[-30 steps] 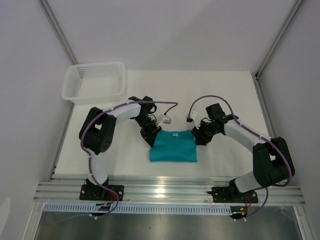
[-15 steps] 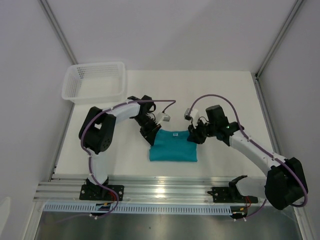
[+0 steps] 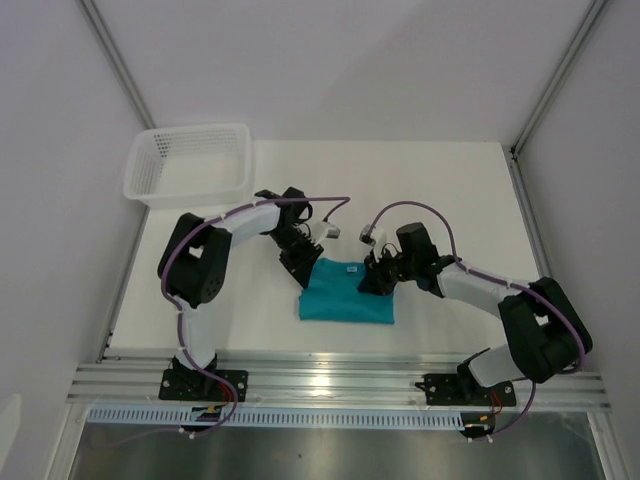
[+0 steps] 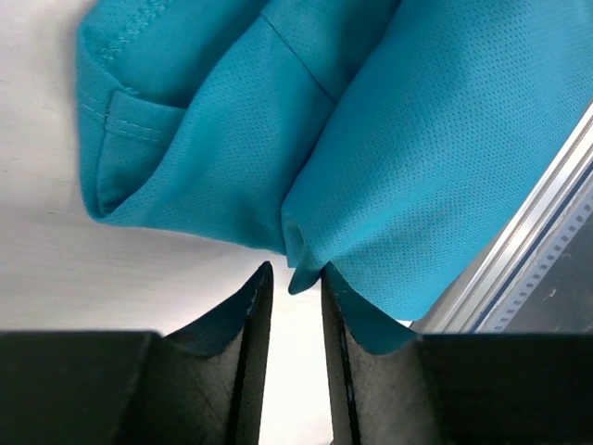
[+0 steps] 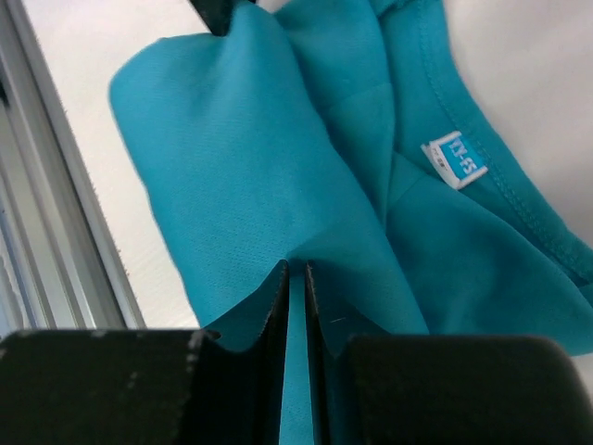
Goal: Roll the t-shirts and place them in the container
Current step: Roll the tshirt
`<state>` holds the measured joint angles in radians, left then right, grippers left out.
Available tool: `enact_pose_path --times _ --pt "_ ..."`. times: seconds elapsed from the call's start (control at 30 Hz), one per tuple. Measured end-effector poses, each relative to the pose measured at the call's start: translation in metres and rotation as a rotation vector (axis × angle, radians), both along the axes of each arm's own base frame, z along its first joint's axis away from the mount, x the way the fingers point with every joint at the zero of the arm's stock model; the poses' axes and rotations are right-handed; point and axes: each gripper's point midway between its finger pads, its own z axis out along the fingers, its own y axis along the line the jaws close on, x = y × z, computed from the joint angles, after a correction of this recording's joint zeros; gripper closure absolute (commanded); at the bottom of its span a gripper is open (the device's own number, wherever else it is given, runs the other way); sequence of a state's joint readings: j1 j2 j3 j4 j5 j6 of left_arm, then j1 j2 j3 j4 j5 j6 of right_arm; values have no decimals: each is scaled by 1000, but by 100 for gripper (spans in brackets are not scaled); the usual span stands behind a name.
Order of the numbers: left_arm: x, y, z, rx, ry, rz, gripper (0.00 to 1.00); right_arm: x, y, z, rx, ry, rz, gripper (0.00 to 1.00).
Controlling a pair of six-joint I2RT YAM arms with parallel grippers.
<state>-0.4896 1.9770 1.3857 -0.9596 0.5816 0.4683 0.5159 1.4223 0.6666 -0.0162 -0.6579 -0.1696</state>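
Well, my right tool [image 5: 295, 267] is pressed almost together, with a fold of the teal t-shirt [image 5: 232, 167] pinched in the thin slit between its two fingers. From there the cloth spreads away in a broad folded panel, and a small white label [image 5: 455, 158] sits inside the collar off to one side. My left tool [image 4: 295, 271] stands a little spread: pale bench shows through the gap, and a pointed fold of cloth sits right at the mouth of the fingers, not clamped. Seen from above, both tools are down at the t-shirt, the left at its left edge, the right nearer the collar. The t-shirt lies folded into a rough rectangle on the white bench [image 3: 440, 190], midway between my two arms and near the metal rail [image 3: 340, 380] at the front edge. A white mesh basket [image 3: 140, 175] stands at the far left corner, well apart from it.
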Motion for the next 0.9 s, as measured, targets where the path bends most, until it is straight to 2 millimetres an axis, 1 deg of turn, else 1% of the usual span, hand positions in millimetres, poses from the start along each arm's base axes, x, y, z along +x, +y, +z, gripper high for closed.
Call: enact_pose_path --times 0.1,0.17,0.27,0.37,0.47,0.57,0.6,0.67,0.73,0.8,0.83,0.87,0.9 --pt "3 2 0 10 -5 9 67 5 -1 -13 -22 65 -37 89" --pt "7 4 1 17 -15 18 66 9 -1 -18 -44 92 -54 89" --pt "13 10 3 29 -22 44 65 18 -2 -19 -84 103 -84 88" --pt "25 19 6 40 -35 86 65 25 -6 -17 -102 104 -117 87" --pt "40 24 17 43 -77 127 66 28 -12 -20 -121 113 -150 86" --pt "48 19 37 29 -147 125 66 28 -14 -21 -132 122 -165 85" --pt "46 14 45 21 -173 109 65 29 -14 -20 -132 126 -169 85" --pt "36 -1 58 0 -211 60 62 30 -13 -19 -133 129 -179 83" --pt "19 -22 69 -31 -240 -12 61 31 -15 -17 -138 128 -188 81" --pt "-2 -39 71 -52 -249 -82 60 32 -19 -11 -142 114 -197 78" --pt "-12 -42 69 -55 -243 -111 59 32 -22 -5 -146 95 -195 75" --pt "-20 -42 66 -53 -240 -133 55 32 -25 3 -151 61 -186 67" --pt "-25 -39 62 -49 -244 -150 54 32 -28 11 -154 31 -180 63"
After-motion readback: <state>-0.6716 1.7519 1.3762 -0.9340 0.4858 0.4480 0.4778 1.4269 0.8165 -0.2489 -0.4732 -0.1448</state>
